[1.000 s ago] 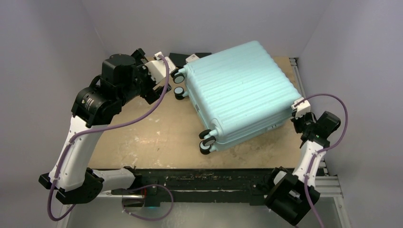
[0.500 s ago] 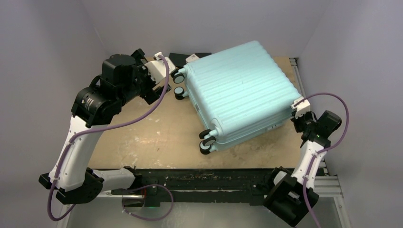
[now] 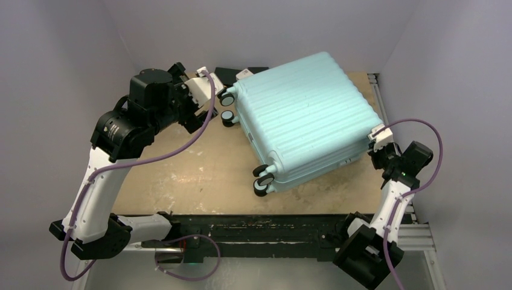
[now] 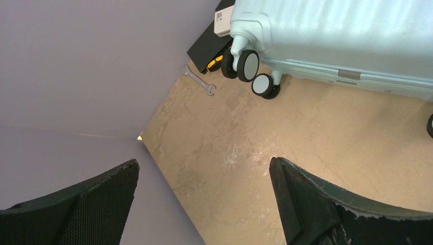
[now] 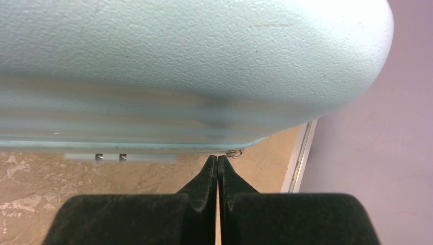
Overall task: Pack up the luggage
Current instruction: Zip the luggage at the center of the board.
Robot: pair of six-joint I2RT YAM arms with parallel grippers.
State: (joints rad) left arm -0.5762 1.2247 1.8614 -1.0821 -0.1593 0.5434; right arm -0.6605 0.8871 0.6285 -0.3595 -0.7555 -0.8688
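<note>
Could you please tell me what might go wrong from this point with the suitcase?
1. The right claw is shut with its tips beside the small metal zipper pull, apparently not on it, so a tug may come away empty.
2. The luggage has a corner close to the table's right edge; a push from the open left claw by the wheels could slide it over.

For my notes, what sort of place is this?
Probably a robot test cell: left arm and right arm bolted to a worn table, plain walls, a wrench near the luggage.
</note>
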